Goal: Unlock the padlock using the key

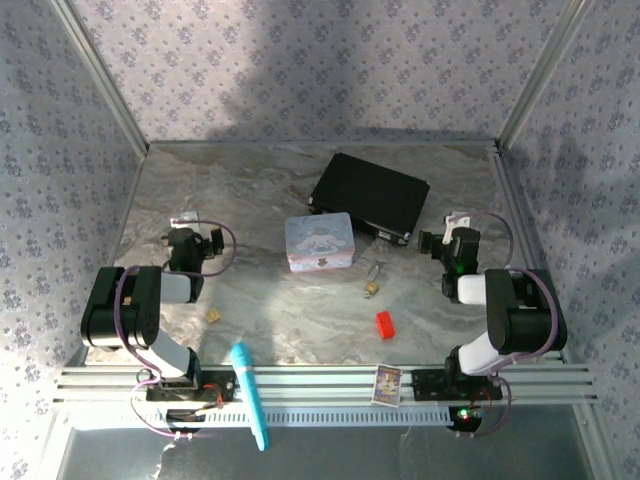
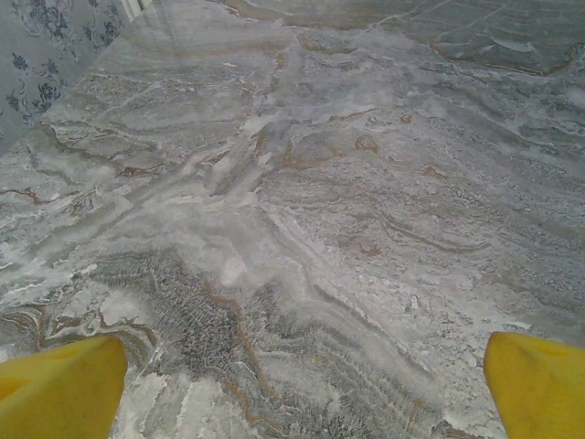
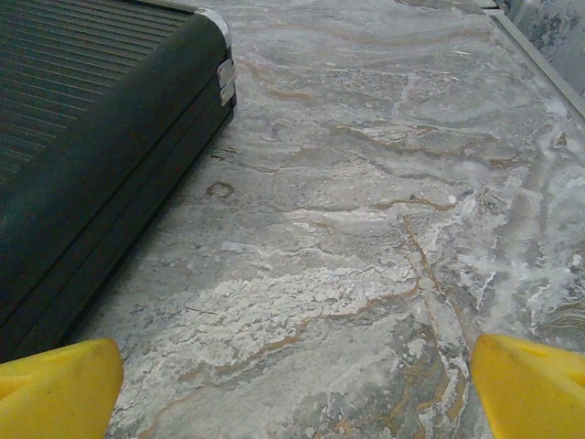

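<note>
Near table centre: padlock, close to red block
left gripper: fingers spread, empty
right gripper: fingers spread, empty

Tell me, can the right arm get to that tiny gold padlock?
Probably yes: the padlock lies on bare table left of the open right hand, with nothing between them.
</note>
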You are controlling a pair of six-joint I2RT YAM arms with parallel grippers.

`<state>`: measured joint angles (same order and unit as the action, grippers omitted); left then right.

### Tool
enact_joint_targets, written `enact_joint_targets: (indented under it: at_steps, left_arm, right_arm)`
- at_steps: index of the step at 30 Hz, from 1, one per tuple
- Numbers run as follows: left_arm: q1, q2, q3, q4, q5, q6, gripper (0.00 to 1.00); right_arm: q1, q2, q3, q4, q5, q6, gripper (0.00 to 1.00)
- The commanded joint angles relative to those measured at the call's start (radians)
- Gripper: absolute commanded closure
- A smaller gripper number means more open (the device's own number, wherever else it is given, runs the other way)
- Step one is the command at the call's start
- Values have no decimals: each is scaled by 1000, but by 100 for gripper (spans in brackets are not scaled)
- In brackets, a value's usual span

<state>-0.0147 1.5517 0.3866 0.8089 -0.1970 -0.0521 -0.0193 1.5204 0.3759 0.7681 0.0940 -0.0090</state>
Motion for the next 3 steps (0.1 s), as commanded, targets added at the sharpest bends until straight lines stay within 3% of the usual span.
enact_joint_targets:
  at_steps: [1,3]
  left_arm:
    - [5,-16,17,27,18,6,0]
    - [5,-16,16,27,17,6,0]
  right_arm:
    - [-4,0,22,19,-12,-12,1]
    - [-4,0,21,22,-11,-13,1]
